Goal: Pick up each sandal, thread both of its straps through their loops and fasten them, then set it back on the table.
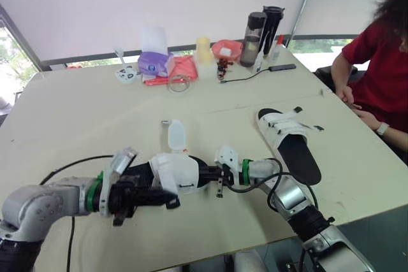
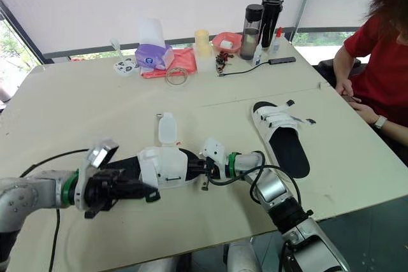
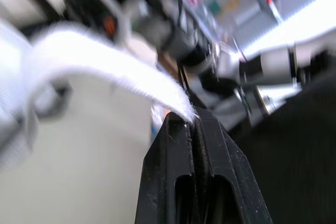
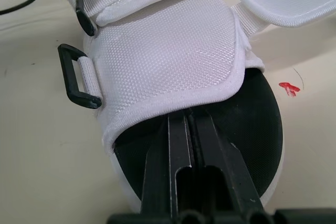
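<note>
Left fingers (image 3: 173, 171) were closed on the sandal (image 1: 175, 170) strap (image 3: 105, 61), judged soft and best pinched at its tip; right fingers (image 4: 210, 171) were shut against the stiffer sole (image 4: 262, 114)

The 2 head views look forward and down from the near edge of the cream rectangular table (image 1: 76, 113), sharing almost all of it, with a person in a red shirt (image 2: 382, 55) at 2 o'clock. The left wrist view sits very close to a white fabric strap (image 3: 105, 66). The right wrist view faces the toe opening of the white-and-black fabric sandal (image 4: 173, 51), which the head views show at 6 o'clock.
</note>
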Tool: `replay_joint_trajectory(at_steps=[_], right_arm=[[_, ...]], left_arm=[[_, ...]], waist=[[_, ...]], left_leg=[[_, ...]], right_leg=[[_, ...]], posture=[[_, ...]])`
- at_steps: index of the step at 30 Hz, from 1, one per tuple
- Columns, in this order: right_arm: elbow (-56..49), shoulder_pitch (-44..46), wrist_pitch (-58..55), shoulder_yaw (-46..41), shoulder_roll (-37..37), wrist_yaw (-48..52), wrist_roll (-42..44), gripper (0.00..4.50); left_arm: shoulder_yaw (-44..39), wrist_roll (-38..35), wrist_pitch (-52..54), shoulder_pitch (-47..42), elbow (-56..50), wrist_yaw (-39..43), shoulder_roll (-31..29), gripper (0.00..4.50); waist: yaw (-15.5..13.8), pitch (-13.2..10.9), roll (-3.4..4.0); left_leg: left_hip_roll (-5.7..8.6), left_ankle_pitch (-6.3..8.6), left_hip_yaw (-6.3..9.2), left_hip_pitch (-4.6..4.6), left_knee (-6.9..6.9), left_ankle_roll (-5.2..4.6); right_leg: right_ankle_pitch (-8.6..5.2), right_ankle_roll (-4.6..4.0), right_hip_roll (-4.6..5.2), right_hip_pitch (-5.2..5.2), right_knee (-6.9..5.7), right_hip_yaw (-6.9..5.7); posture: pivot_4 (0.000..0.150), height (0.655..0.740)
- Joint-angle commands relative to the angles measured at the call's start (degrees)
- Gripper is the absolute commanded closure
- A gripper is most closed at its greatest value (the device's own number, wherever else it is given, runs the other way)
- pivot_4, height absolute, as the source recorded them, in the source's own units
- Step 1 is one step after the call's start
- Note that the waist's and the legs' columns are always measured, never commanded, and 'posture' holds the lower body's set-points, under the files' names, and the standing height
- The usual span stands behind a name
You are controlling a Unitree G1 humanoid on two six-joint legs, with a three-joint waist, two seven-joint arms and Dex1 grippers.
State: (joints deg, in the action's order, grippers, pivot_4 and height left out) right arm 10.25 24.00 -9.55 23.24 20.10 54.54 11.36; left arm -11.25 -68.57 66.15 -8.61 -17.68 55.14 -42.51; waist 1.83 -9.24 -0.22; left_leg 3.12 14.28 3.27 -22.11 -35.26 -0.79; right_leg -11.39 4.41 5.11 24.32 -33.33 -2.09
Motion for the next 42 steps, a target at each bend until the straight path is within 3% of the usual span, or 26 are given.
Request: replay_joint_trajectory(at_steps=[1,6,9,12,20,25,30,33,42], right_arm=[[7.3,-1.5,-2.4,1.7,0.7,-2.8,-5.8,4.50],[7.6,-1.3,-2.2,1.4,0.2,-2.6,-6.1,4.50],[7.8,-1.2,-2.1,1.2,0.2,-2.7,-6.2,4.50],[7.6,-1.6,-2.3,0.9,0.4,-2.9,-6.0,4.50],[7.7,-1.7,-2.4,0.8,0.1,-3.2,-6.1,4.50],[8.4,-1.3,-2.1,0.5,0.2,-2.9,-6.1,4.50],[9.3,-0.8,-1.8,0.7,-0.4,-2.9,-6.3,4.50],[9.9,-0.4,-1.4,0.8,-0.9,-2.9,-6.5,4.50],[9.8,-1.1,-0.9,0.2,-1.4,-3.8,-6.7,4.50]], left_arm=[[-2.7,-2.8,0.6,-5.3,5.8,-10.7,4.9,4.47],[-1.9,-2.9,2.0,-8.7,6.9,-13.5,7.6,4.47],[-1.9,-3.6,3.0,-9.9,8.4,-13.9,8.2,3.65],[-2.8,-2.8,1.4,-10.2,8.1,-13.8,7.7,2.26],[-5.4,-3.4,-0.5,-12.0,8.6,-14.8,8.0,2.26],[4.8,16.1,-12.7,-12.9,8.5,-7.3,-0.6,2.26],[14.1,28.0,-22.2,-18.3,13.7,0.6,-2.0,2.26],[17.4,32.2,-25.7,-21.9,17.3,4.6,-1.3,2.26],[25.0,41.5,-30.8,-30.7,29.9,17.6,0.5,2.26]], waist=[[-0.3,0.0,-0.08],[-0.7,0.0,-0.37],[-0.8,0.0,-0.36],[-0.8,0.0,-0.35],[-0.9,0.0,-0.37],[-0.8,0.0,-0.32],[-1.0,0.0,-0.33],[-0.9,0.0,-0.34],[-0.9,0.0,-0.36]], left_leg=[[0.00,0.00,0.00,0.01,0.00,0.00],[0.00,-0.21,0.07,0.22,-0.01,0.34],[0.00,-0.21,0.07,0.29,0.01,0.34],[0.00,-0.20,0.07,0.31,0.02,0.34],[0.00,-0.20,0.07,0.34,0.02,0.35],[-0.01,-0.20,0.07,0.34,0.06,0.35],[-0.01,-0.19,0.06,0.24,0.09,0.36],[-0.01,-0.19,0.06,-0.17,0.06,0.36],[-0.02,-0.31,0.08,0.00,0.05,0.17]], right_leg=[[0.00,0.00,-0.01,-0.01,0.00,0.00],[0.14,-0.16,-0.07,0.00,-0.10,-0.03],[0.17,-0.21,-0.09,-0.02,-0.11,-0.04],[0.17,-0.21,-0.09,-0.03,-0.11,-0.04],[0.17,-0.22,-0.07,-0.11,-0.07,-0.04],[0.18,-0.26,-0.08,-0.03,-0.07,-0.05],[0.21,-0.30,-0.04,0.02,0.15,-0.04],[0.21,-0.31,-0.04,0.26,0.18,-0.06],[0.35,-0.45,-0.09,0.31,-0.20,-0.20]], posture=[[0.150,0.7400],[0.150,0.7400],[0.150,0.7400],[0.150,0.7400],[0.150,0.7400],[0.150,0.7400],[0.150,0.7400],[0.150,0.7400],[0.150,0.7400]])
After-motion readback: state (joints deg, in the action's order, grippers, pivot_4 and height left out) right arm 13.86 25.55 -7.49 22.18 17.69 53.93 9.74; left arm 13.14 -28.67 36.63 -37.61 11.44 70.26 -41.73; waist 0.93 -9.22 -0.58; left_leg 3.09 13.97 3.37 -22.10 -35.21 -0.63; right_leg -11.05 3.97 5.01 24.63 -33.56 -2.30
